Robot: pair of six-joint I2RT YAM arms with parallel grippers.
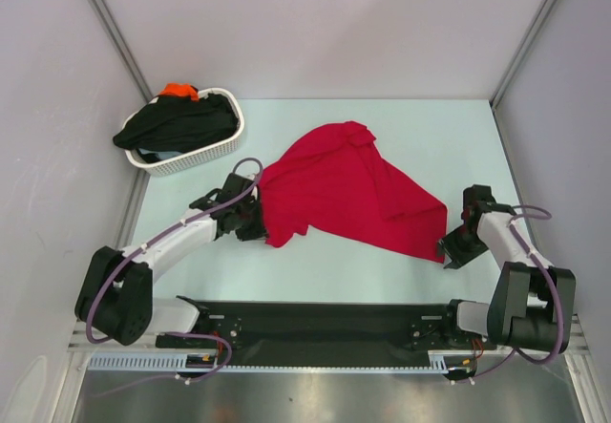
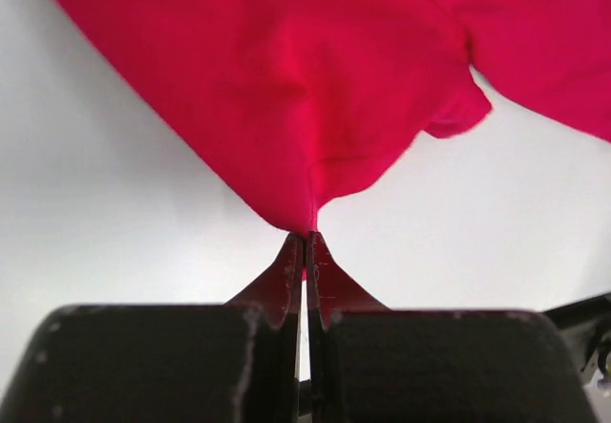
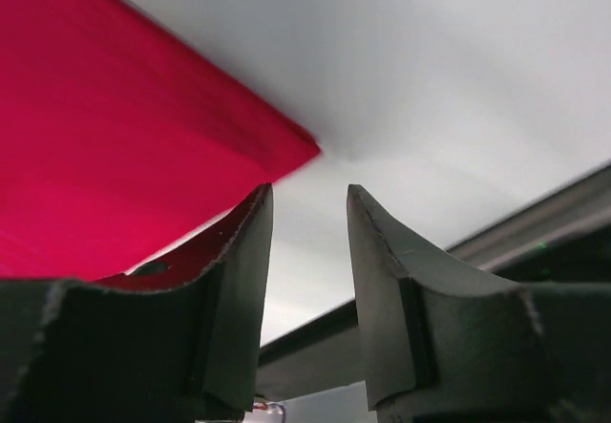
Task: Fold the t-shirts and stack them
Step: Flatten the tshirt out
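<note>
Gripping the red t-shirt (image 1: 353, 189), left pincer (image 2: 305, 249) is clamped; right pincer (image 3: 308, 199) gapes beside it.

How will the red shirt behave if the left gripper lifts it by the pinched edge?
Probably floppy: the red shirt lies in soft folds. It will likely hang draped from the left gripper, where it gathers to a point.

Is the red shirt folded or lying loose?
Loose, not folded: the red shirt lies rumpled across the table, one edge pinched between the left fingers.

Pale table (image 1: 372, 272) — red t-shirt (image 1: 353, 189) spread mid-table, white basket (image 1: 200, 158) far-left.
</note>
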